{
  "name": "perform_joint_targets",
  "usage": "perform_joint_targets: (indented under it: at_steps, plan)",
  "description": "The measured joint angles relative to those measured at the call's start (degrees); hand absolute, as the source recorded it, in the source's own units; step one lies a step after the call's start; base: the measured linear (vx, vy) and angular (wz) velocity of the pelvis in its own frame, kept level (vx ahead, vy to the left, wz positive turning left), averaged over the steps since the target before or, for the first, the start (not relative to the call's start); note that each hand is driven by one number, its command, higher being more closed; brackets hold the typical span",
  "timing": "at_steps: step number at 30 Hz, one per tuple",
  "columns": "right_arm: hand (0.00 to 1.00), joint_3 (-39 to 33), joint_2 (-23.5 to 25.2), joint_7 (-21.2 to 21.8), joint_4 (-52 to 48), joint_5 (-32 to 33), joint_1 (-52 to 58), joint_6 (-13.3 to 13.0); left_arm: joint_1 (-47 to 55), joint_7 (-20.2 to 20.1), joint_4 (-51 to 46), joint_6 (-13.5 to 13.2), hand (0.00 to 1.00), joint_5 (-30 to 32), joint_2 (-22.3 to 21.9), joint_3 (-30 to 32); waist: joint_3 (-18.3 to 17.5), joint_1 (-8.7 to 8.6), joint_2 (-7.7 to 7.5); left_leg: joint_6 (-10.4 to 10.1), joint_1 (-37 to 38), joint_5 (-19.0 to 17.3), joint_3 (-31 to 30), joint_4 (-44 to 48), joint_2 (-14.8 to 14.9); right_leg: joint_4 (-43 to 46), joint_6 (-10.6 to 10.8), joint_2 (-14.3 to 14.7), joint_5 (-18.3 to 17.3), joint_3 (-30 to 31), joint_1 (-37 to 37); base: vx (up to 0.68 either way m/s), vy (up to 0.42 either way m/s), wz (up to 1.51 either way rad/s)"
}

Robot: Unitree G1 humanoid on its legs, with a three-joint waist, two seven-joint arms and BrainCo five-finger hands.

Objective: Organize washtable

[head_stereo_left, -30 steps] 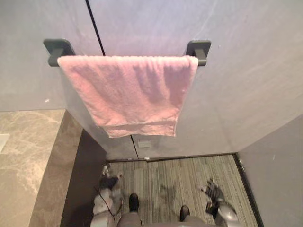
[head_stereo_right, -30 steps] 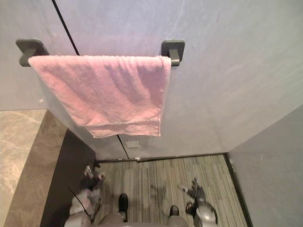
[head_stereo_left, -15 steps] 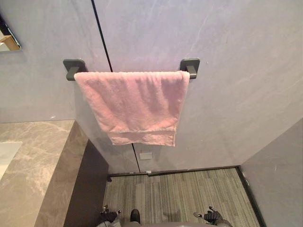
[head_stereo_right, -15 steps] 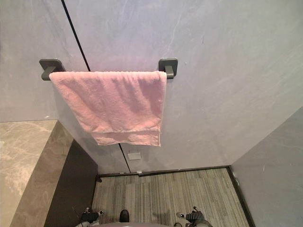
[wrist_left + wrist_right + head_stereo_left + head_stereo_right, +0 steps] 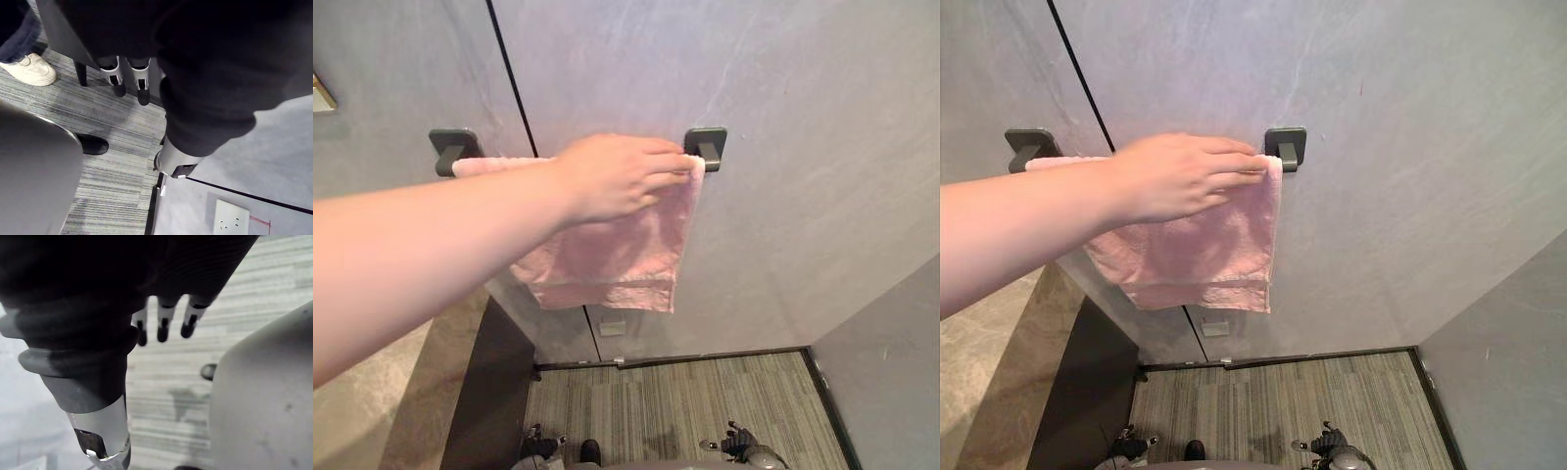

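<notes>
Hanging straight-fingered: left hand (image 5: 119, 73), right hand (image 5: 164, 316).

towel (image 5: 607, 257) over wall rail (image 5: 707, 149), person's hand (image 5: 612, 176) on its top edge, counter (image 5: 984, 392) at left

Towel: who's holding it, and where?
A person's hand holds the pink towel at its top fold on the rail. The robot's left hand and right hand hang open, holding nothing.

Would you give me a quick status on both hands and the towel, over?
Hands low, open: left hand, right hand. On the wall rail, pink towel draped. In the way: person's hand on its top edge.
</notes>
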Motion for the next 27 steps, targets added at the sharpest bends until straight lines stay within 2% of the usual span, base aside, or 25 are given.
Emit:
perform_joint_targets:
  at_steps: [12,20,24,27]
  plan:
    - [0.00,0.1,0.0,0.4,0.1,-1.6,-0.4,-0.1,-0.2,0.0,0.0,0.0,0.00,1.3,0.1,0.2,0.2,-0.11,-0.24,-0.2,0.1,-0.6,0.3,0.0,0.0,-0.1,-0.1,0.0,-0.4,0.1,0.1,0.00,0.000,0.00]
    - [0.00,2.5,0.0,-0.1,-0.5,0.0,-0.9,-0.5,-0.8,0.3,-0.7,0.0,0.00,1.6,0.1,-1.2,0.9,-0.10,-0.54,-0.5,1.0,-1.4,0.9,0.0,0.1,-0.8,-0.1,0.0,-0.5,0.6,0.8,0.00,0.000,-0.03]
    - [0.00,8.5,0.0,-1.6,-13.3,4.5,0.9,-1.4,2.1,2.9,-14.4,-0.1,0.00,4.1,-0.2,-7.2,1.0,-0.08,-0.58,-0.5,-0.5,-1.7,1.1,0.0,0.1,-0.8,-0.1,0.0,-0.6,1.2,-0.9,0.00,-0.001,-0.06]
    - [0.00,11.4,0.1,-2.7,-25.1,8.5,1.1,-4.4,2.8,5.5,-26.4,-1.6,0.00,7.4,-0.7,-8.7,0.9,-0.07,-0.74,-0.2,-1.2,-1.5,1.0,0.0,0.1,-0.9,0.0,0.0,-0.5,1.1,-1.6,0.03,-0.006,0.00]
